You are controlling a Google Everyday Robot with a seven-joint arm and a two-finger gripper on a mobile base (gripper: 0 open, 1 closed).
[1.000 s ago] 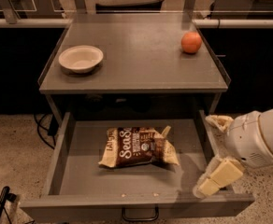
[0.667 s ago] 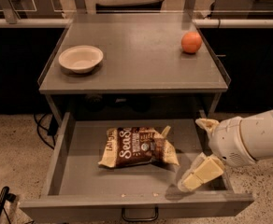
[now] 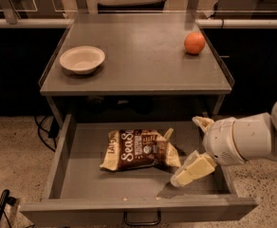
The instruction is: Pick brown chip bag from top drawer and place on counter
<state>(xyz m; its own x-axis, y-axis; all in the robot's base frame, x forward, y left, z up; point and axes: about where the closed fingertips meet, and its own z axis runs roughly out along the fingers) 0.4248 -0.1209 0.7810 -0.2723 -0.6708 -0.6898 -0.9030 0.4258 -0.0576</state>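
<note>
The brown chip bag (image 3: 139, 149) lies flat in the middle of the open top drawer (image 3: 62, 152), its white lettering facing up. My gripper (image 3: 188, 148) reaches in from the right on a white arm, just right of the bag's right end and low over the drawer floor. Its pale fingers (image 3: 194, 170) are spread apart, one near the drawer's back and one toward the front, with nothing between them. The counter (image 3: 138, 56) sits above the drawer.
A shallow white bowl (image 3: 82, 59) stands on the counter's left side. An orange (image 3: 194, 42) sits at its right rear. The drawer's dark handle (image 3: 142, 219) shows at the bottom. Cables (image 3: 42, 127) lie on the speckled floor at the left.
My gripper has moved left, from the drawer's right edge toward the bag's right end. The bag, bowl and orange have not moved.
</note>
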